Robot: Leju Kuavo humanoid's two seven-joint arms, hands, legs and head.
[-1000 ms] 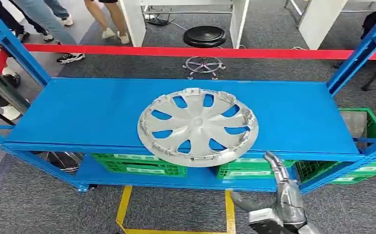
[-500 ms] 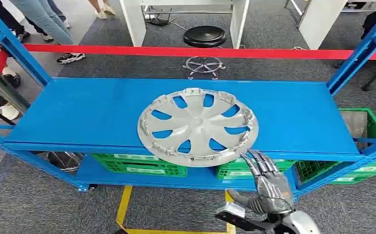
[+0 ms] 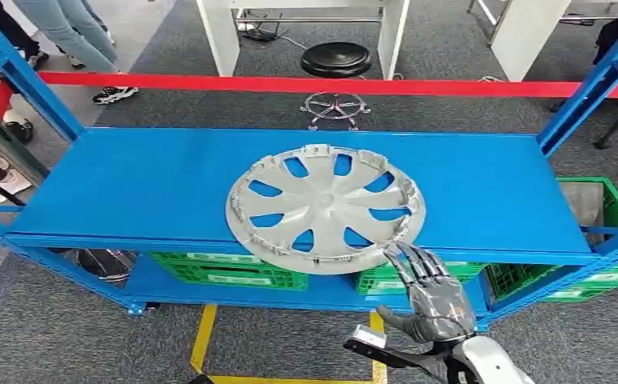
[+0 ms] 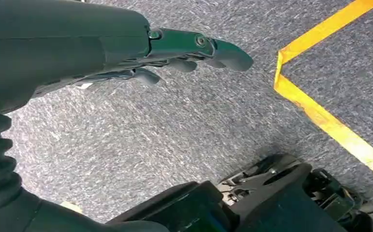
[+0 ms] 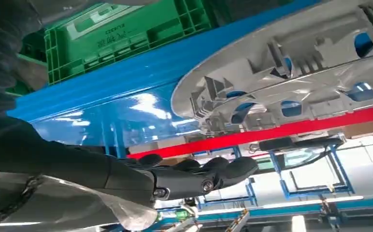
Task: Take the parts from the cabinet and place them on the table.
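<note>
A silver wheel cover (image 3: 325, 207) lies inner side up on the blue shelf (image 3: 138, 188), its near rim jutting past the shelf's front edge. My right hand (image 3: 431, 294) is raised just below and to the right of that rim, fingers spread, holding nothing; the fingertips reach close to the rim. The right wrist view shows the wheel cover (image 5: 291, 63) from below, with my right hand (image 5: 194, 175) stretched out a short way under it, apart from it. My left hand (image 4: 184, 53) hangs over grey carpet, fingers loosely extended and empty.
Green crates (image 3: 226, 270) sit on the lower shelf. Blue uprights (image 3: 586, 92) frame the rack at both ends. Behind it run a red barrier tape (image 3: 330, 84), a black stool (image 3: 336, 60) and white table legs. People's legs (image 3: 74, 40) stand at the far left. Yellow floor tape (image 3: 203, 340) lies below.
My right hand has risen toward the wheel cover's near rim and turned, its fingers now spread. The wheel cover has not moved. The people at the back left have shifted.
</note>
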